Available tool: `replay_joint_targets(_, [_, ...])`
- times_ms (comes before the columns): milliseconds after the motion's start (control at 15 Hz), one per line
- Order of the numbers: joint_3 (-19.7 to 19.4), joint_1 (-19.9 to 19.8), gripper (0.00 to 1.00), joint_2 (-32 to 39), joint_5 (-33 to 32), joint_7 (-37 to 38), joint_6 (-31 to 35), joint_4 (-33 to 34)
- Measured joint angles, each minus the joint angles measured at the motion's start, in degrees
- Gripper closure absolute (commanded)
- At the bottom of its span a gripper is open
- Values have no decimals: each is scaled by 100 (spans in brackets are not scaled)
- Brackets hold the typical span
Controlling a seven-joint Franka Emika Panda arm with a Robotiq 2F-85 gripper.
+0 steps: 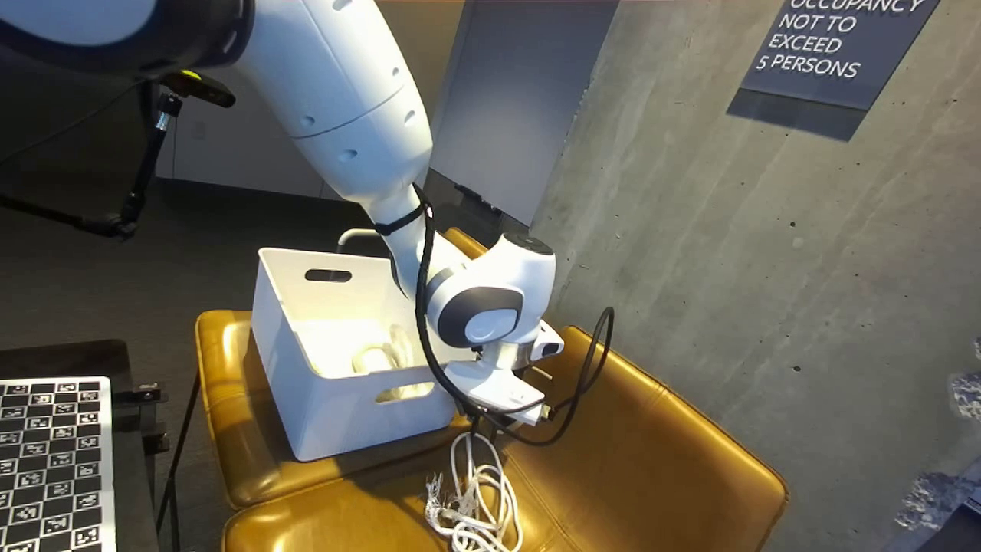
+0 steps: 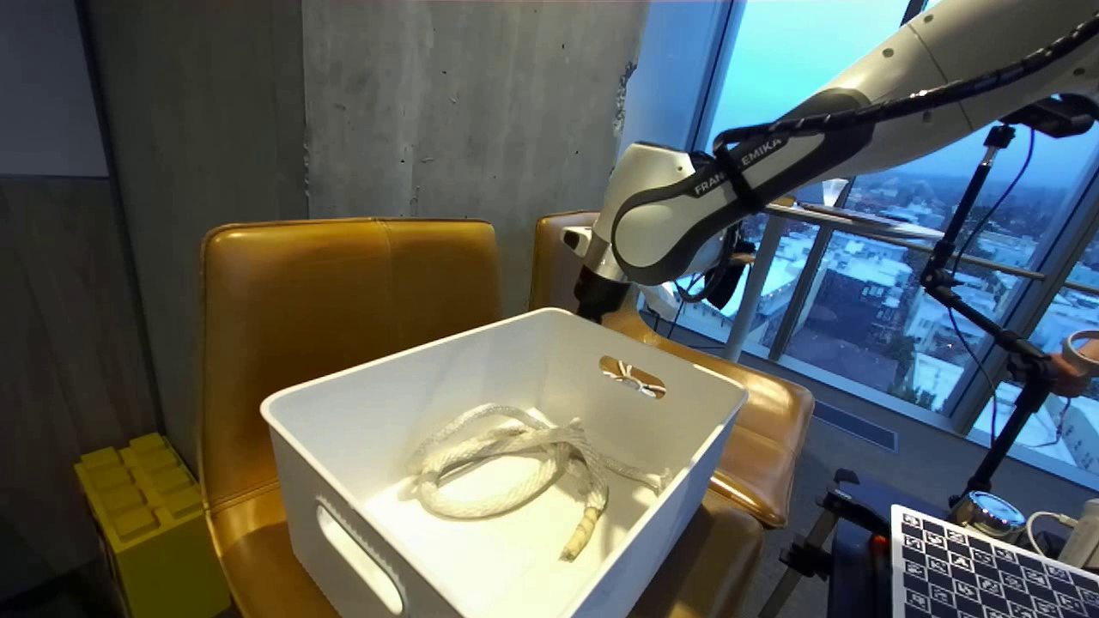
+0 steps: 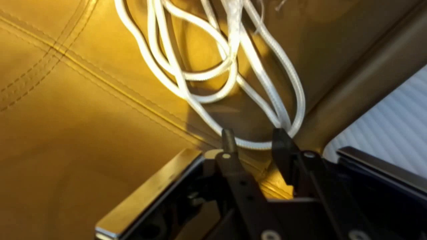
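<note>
My pincer (image 3: 255, 140) stands parted: the wrist view shows a clear gap between its black fingertips (image 3: 283, 146), and a loop of white braided cord (image 3: 203, 76) runs across that gap, behind both tips as seen from there. Whether either tip touches it I cannot tell. The cord lies in loose coils on a tan leather chair (image 1: 651, 460), and an exterior view also gives me its frayed ends (image 1: 437, 502) beside the coils, though there my own casing covers most of my fingers. A white plastic bin (image 1: 368, 422) stands near me in both exterior views (a pale ribbed surface (image 3: 393, 130) at the wrist view's right edge is too partial for me to name). What looks like a washed-out curl inside the bin shows plainly in an exterior view as a thick braided rope (image 2: 515, 440), looped on the bin's floor; the bin hides my fingertips in that view. In an exterior view an occupancy sign (image 1: 831, 54) hangs on the concrete wall (image 1: 728, 268); in an exterior view a yellow block (image 2: 150, 524) and a tall window (image 2: 893, 257) appear.
</note>
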Motion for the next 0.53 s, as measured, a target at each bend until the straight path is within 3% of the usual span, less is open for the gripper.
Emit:
replay_joint_targets(267, [4,101,5,-79,-50,0,-19,59])
replay_joint_targets(533, [4,126,0,-83,-95,6,-63,5])
